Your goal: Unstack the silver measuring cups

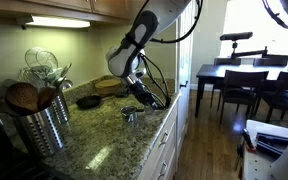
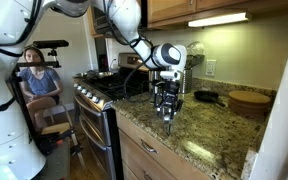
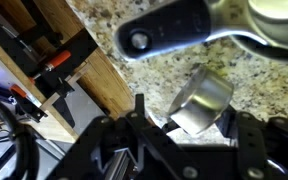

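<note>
Grasping step, seemingly. Small shiny silver metal measuring cups (image 1: 132, 116) on speckled granite tabletop (image 1: 104, 150), directly beneath black two-fingered tool (image 3: 189, 140). Tool spread, straddling one small cup (image 3: 204, 100) without pinching. Calls next for closing squarely, then lifting clear of the flat handle (image 3: 169, 35) just beyond the tool.

The cups (image 1: 132, 117) sit on the counter (image 1: 104, 150) (image 1: 134, 104), close to its front edge, with the gripper straight above them. In an exterior view the pan (image 1: 87, 101) lies left of the cups and farther back. The canister (image 1: 46, 120) stands well left of the cups and nearer the camera, with utensils (image 1: 39, 70) in it. The table (image 1: 219, 72) and chairs (image 1: 239, 90) stand right of the cups, off the counter. In an exterior view the stove (image 2: 102, 88) adjoins the counter left of the cups. In the wrist view one cup (image 3: 199, 100) lies between the fingers (image 3: 139, 115), with a handle (image 3: 174, 30) beyond it.
</note>
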